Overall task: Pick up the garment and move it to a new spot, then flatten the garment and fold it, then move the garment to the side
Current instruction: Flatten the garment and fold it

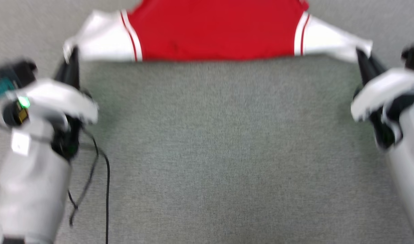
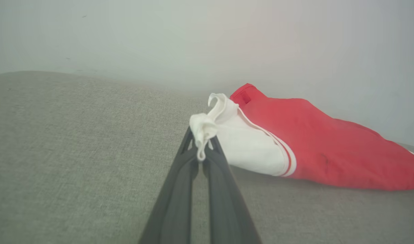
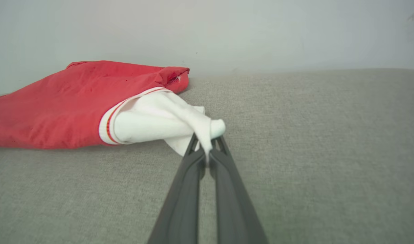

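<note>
The garment, a red jersey with white sleeves and red-and-white trim, lies stretched across the far part of the grey cloth surface. My left gripper is shut on the tip of its left white sleeve, seen bunched between the dark fingers in the left wrist view, left gripper, garment. At the other end my right gripper is shut on the right white sleeve's tip, shown close up in the right wrist view, right gripper, garment. The numerals are hidden.
A thin black cable hangs by my left forearm. A pale wall rises just behind the far edge of the surface, close to the garment. Bare grey cloth stretches between my arms.
</note>
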Controlling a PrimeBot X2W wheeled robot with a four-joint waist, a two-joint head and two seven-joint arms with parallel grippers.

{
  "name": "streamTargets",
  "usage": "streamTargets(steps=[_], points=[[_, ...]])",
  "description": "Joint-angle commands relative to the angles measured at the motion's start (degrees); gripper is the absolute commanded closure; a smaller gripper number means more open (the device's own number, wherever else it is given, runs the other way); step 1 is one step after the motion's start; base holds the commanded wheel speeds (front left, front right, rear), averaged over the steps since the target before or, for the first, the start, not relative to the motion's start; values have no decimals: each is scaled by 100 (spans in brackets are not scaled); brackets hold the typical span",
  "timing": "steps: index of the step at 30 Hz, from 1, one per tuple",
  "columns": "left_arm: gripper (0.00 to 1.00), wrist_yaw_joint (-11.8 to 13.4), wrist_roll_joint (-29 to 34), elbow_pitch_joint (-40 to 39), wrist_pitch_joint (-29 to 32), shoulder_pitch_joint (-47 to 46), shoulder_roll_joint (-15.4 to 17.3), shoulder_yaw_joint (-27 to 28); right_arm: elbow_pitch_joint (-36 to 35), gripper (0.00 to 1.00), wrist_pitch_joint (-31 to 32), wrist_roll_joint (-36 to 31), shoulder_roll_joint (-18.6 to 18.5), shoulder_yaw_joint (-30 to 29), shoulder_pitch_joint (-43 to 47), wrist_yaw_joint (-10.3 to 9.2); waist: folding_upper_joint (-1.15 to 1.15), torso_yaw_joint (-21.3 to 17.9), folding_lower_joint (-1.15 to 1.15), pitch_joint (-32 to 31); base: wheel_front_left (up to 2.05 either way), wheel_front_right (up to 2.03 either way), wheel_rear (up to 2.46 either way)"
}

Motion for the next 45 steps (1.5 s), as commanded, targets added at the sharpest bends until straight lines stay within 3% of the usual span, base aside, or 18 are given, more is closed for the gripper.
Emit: streamTargets(steps=[1,6,13,21,28,33,39,41,45], points=[[100,29,36,-108,-23,226,-22,68,-91,100,-1,35,-64,-25,257,-5,0,41,1,-410,0,0,0],[100,151,239,-866,-19,1605,-127,385,-829,100,207,60,-165,-363,1638,-5,0,78,1,-1046,0,0,0],[100,333,97,-1569,62,2782,-94,469,-1885,100,596,-55,42,-1134,3127,-5,0,151,1,-1506,0,0,0],[100,954,18,-2974,538,4312,136,553,-3718,100,1576,-497,787,-2058,5064,-6,0,223,1,-1975,0,0,0],[100,1506,-111,-4096,1115,5472,325,622,-5013,100,2427,-748,1177,-2419,6326,-6,0,273,1,-2314,0,0,0],[100,1744,-171,-4434,1344,6062,375,630,-5321,100,2813,-822,1263,-2562,6895,-6,0,314,1,-2382,0,0,0],[100,1723,-145,-4414,1246,6268,256,505,-5040,100,3000,-587,1275,-2553,7120,-6,0,365,1,-2401,0,0,0],[100,1686,-97,-4389,1195,6209,222,433,-4978,0,2899,-563,1276,-2470,7002,-5,0,378,1,-2395,0,0,0],[100,1600,77,-4349,1129,5966,195,227,-4996,0,2309,-663,1275,-2379,6508,-4,0,460,1,-2339,0,0,0]])
